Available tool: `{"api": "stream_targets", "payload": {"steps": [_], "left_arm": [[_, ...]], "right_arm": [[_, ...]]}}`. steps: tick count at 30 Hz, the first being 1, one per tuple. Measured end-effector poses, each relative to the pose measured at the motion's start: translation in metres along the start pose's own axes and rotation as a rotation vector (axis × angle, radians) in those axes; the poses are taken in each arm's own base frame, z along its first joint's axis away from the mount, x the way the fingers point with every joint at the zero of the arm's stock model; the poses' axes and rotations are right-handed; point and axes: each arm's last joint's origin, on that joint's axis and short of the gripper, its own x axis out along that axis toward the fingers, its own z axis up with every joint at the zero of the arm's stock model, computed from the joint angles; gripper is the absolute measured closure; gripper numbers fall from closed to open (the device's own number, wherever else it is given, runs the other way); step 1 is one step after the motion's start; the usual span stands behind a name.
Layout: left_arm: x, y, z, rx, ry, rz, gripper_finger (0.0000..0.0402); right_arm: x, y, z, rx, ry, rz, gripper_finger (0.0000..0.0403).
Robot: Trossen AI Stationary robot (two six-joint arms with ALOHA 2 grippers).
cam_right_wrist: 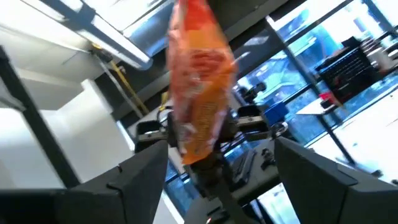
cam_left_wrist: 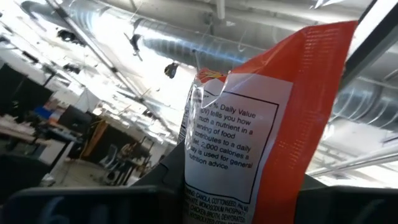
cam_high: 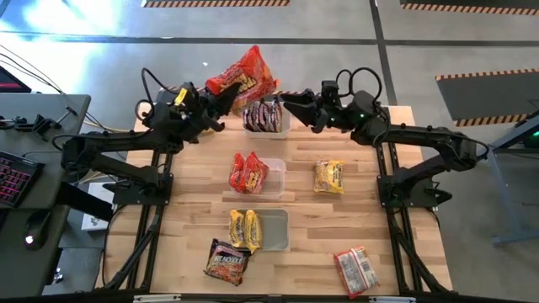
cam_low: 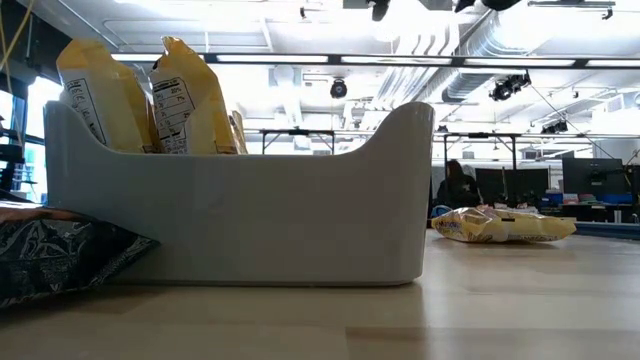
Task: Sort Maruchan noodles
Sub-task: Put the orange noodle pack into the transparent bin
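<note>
The left gripper (cam_high: 226, 99) is raised at the far side of the table, and its fingers pinch the lower end of a red Maruchan packet (cam_high: 244, 78). The packet stands up and out from the gripper, over the far table edge. In the left wrist view the same red packet (cam_left_wrist: 261, 143) fills the middle, with its white nutrition label facing the camera.

The right gripper (cam_high: 290, 103) is just right of it, facing the left gripper, with its two fingers spread apart and nothing between them. In the right wrist view the red packet (cam_right_wrist: 199, 81) hangs in front of these open fingers (cam_right_wrist: 134, 168), not touching them.

Between and just below the two grippers stands the far clear tub (cam_high: 285, 128), which holds dark maroon packets (cam_high: 264, 114). Nearer, in the middle of the wooden table (cam_high: 189, 194), the middle tub (cam_high: 278, 181) holds red packets (cam_high: 248, 172). The near tub (cam_high: 280, 231) holds yellow packets (cam_high: 245, 230).

A yellow packet (cam_high: 329, 177) lies loose on the table to the right of the middle tub. A dark packet (cam_high: 226, 261) lies at the near edge, touching the near tub on its left. A red packet with white (cam_high: 354, 271) lies at the near right corner, well apart from the tubs.
</note>
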Motion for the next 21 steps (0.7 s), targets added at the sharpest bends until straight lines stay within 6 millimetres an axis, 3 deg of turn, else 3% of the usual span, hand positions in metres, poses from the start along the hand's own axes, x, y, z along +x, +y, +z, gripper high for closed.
{"api": "stream_targets", "payload": {"steps": [12,17,21], "left_arm": [[0.0,-0.001,0.0,0.005,0.002,-0.035,0.0315],[0.003,0.001,-0.008,-0.023,0.02,-0.034,0.0315],[0.003,0.002,-0.009,-0.014,0.025,-0.031,0.0315]], "right_arm": [[0.019,-0.015,-0.022,0.097,-0.175,0.096,0.0116],[0.041,-0.019,-0.027,0.132,-0.171,0.116,0.0116],[0.056,-0.015,-0.022,0.062,-0.174,0.165,0.0116]]}}
